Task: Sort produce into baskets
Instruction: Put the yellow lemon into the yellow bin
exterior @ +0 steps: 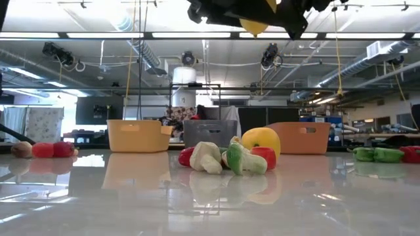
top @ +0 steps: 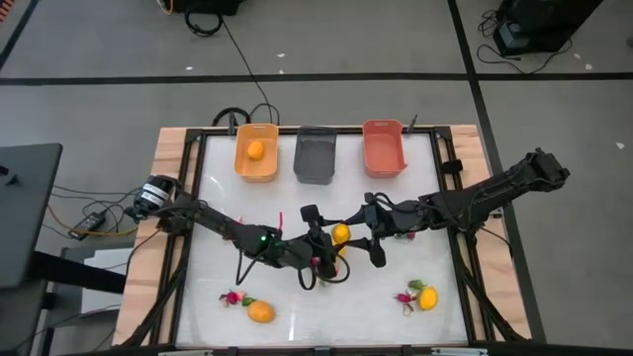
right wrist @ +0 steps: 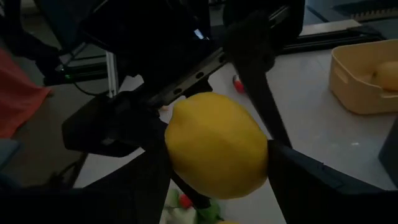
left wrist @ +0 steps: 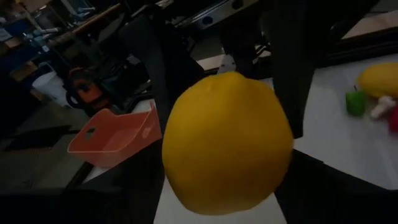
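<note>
- The yellow fruit (top: 340,234) hangs above mid-desk, pinched between the left end effector (top: 331,247) and the right end effector (top: 362,237), both closed on it.
- If either lets go too soon, it likely drops, missing the yellow-orange basket (top: 255,154).

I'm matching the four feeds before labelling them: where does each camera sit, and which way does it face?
High view: overhead, straight down on the table; both arms meet at a lemon mid-table.
Low view: table height, level toward three baskets; gripper parts and the lemon hang at the top.
Left wrist view: on the left arm, facing the lemon and salmon basket; dark fingers flank the fruit.
Right wrist view: on the right arm, facing the lemon and yellow-orange basket.
Shared: all four show that lemon.
</note>
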### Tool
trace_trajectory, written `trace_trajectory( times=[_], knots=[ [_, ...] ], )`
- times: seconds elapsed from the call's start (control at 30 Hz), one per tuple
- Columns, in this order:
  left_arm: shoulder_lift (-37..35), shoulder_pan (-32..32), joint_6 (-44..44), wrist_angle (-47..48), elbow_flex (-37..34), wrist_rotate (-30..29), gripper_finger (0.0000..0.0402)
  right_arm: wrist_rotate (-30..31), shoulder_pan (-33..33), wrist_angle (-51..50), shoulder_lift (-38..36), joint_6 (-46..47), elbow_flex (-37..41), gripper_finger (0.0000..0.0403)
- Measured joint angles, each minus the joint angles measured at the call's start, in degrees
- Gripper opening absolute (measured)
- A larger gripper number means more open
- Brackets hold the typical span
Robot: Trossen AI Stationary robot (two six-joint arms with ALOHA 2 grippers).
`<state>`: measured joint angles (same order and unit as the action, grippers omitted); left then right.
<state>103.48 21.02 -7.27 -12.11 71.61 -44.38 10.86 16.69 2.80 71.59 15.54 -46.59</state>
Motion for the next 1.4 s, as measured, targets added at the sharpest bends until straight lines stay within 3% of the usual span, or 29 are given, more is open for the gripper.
trace_trajectory(
  times=[0.17, 0.33, 0.47, 0.6, 0.73, 0.93, 1.03, 1.23, 1.4],
  knots=[
    [0.01, -0.04, 0.1, 0.03, 0.0, -0.56, 0.0213, 1.98, -0.09, -0.21, -0.02, 0.73, 0.0, 0.0291],
    [-0.03, -0.04, 1.33, 1.08, 0.0, -2.94, 0.0203, 3.5, -0.07, -1.65, -0.46, 0.99, -0.12, 0.0321],
    [-2.5, -0.41, 6.49, 10.84, 0.0, -7.93, 0.0207, 9.91, -0.04, -13.87, -3.07, 4.45, -0.02, 0.0327],
    [-6.28, -3.57, 15.07, 25.56, 0.0, -7.89, 0.0207, 14.86, 0.0, -28.68, -3.95, 13.65, -0.02, 0.0321],
    [-10.25, -10.36, 21.12, 40.07, 0.01, -2.56, 0.0208, 15.18, 1.75, -32.32, -2.18, 20.04, 0.0, 0.0315],
    [-12.94, -26.97, 23.79, 54.0, 0.04, 8.49, 0.0208, 15.1, 5.2, -28.72, 2.59, 20.4, 0.0, 0.0314],
    [-12.87, -34.77, 21.89, 56.5, -0.05, 13.91, 0.0208, 15.96, 6.44, -28.32, 4.92, 19.57, 0.0, 0.0314],
    [-12.81, -43.91, 15.85, 61.51, -3.68, 16.01, 0.0209, 18.78, 7.36, -27.7, 9.7, 17.66, 0.0, 0.0313],
    [-12.8, -49.75, 13.44, 61.15, -7.62, 28.03, 0.0209, 18.8, 6.4, -23.74, 13.64, 15.8, 0.0, 0.0309]
  ],
)
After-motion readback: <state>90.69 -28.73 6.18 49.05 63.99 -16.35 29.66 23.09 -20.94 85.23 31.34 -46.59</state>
